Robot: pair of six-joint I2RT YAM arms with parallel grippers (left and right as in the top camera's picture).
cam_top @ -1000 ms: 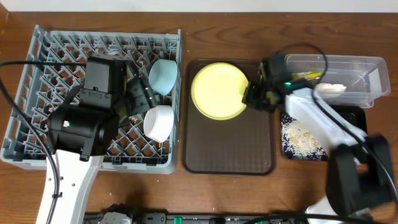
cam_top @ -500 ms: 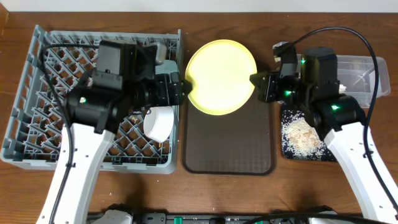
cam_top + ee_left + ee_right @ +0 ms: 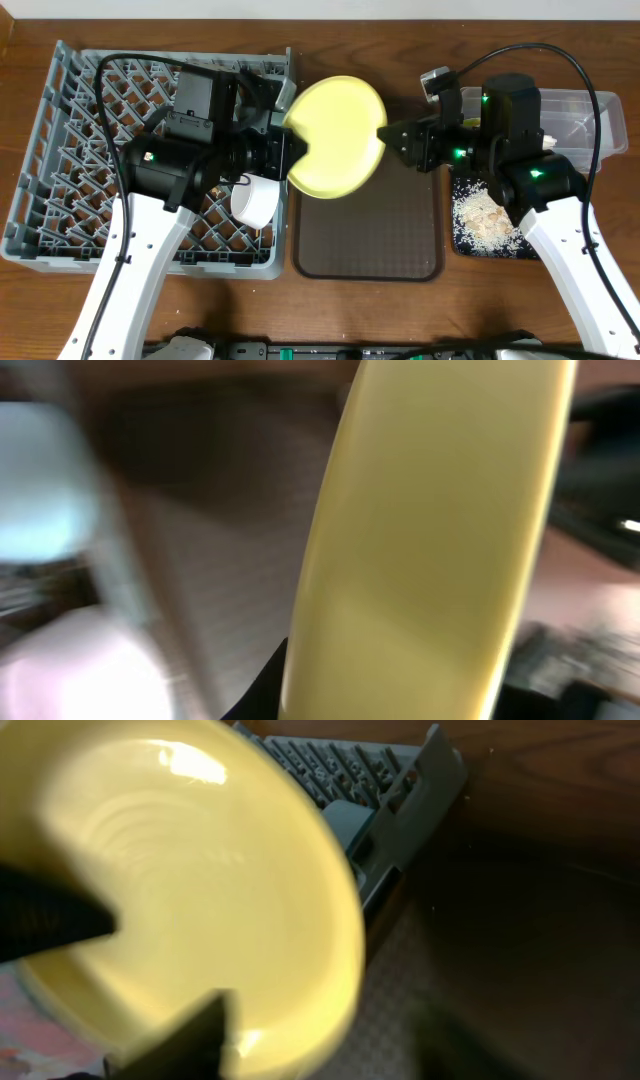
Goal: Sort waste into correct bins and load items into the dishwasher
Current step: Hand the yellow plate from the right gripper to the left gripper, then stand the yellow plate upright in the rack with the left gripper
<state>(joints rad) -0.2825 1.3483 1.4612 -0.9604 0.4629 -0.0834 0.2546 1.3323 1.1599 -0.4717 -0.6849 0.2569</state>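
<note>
On the wooden tabletop (image 3: 460, 300), food scraps (image 3: 485, 215) lie in the black tray (image 3: 465, 245) and a white bowl (image 3: 255, 197) sits in the rack (image 3: 60, 180). The left end effector (image 3: 293, 150) pinches the yellow plate (image 3: 335, 135), tilted just beside the rack. The right end effector (image 3: 395, 140) stands wide nearby. Racking the plate remains, and no chopsticks show.

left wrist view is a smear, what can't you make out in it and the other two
- Left wrist: motion blur; the plate fills it, so the left gripper hold is unreadable.
- Overhead: the left arm covers the blue bowl; left wrist shows a pale smear.
- Overhead: the right arm hides part of the tub.
- Right wrist: fingers of the right gripper are dark blurs; plate contact unclear.
- Chopsticks: in no view.
</note>
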